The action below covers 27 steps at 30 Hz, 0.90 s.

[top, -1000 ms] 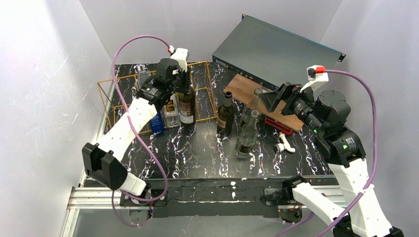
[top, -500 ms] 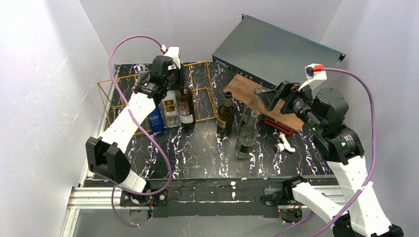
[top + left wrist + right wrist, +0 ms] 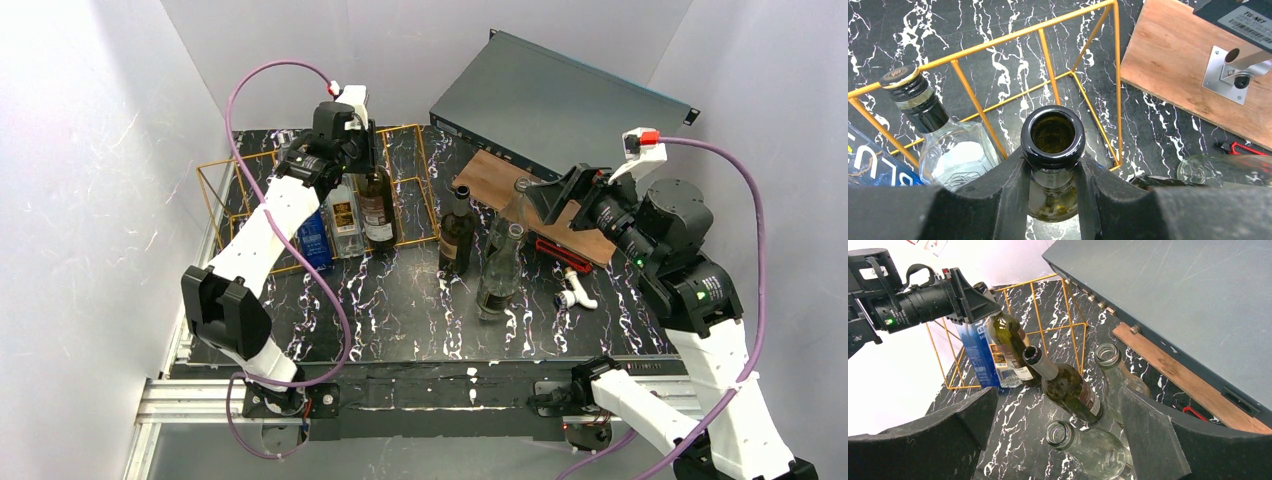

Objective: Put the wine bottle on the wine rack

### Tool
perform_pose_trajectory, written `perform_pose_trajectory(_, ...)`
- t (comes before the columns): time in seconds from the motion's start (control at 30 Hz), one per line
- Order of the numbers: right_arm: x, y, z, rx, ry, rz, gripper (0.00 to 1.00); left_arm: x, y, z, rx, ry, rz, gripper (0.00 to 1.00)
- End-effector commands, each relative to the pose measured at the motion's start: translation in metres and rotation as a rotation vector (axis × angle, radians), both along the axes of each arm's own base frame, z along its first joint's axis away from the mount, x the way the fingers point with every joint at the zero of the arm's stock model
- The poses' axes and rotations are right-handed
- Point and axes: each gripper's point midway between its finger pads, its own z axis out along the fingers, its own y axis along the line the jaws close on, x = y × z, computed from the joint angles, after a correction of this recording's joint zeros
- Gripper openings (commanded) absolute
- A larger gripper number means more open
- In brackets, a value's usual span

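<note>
At wine rack [image 3: 1117, 75], wine bottle [image 3: 377, 210] upright, mouth upward

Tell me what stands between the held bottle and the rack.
Nothing visible. The left fingers clamp the bottle by its neck right at the rack, whose bay beyond it looks bare. A clear bottle stands beside it on the left, past a wire divider.

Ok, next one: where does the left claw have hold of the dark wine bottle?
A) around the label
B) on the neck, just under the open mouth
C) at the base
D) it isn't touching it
B: the left wrist view shows the left claw with a finger pressed on each side of the neck of the wine bottle, right below its uncorked mouth.
</note>
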Motion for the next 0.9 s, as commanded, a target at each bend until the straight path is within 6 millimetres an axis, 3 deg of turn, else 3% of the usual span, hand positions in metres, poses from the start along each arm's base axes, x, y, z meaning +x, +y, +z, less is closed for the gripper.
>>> perform_pose_trajectory(0.0,-0.003,-0.003,0.021,0.012,-0.062,-0.005,1.00,0.009,0.004,0.032,-0.019,-0.083,0.025,0.00)
perform_pose_trajectory(0.87,0.000,-0.002,0.009,0.020,-0.042,-0.008,1.00,0.029,0.017,-0.041,0.025,0.128,0.094,0.00)
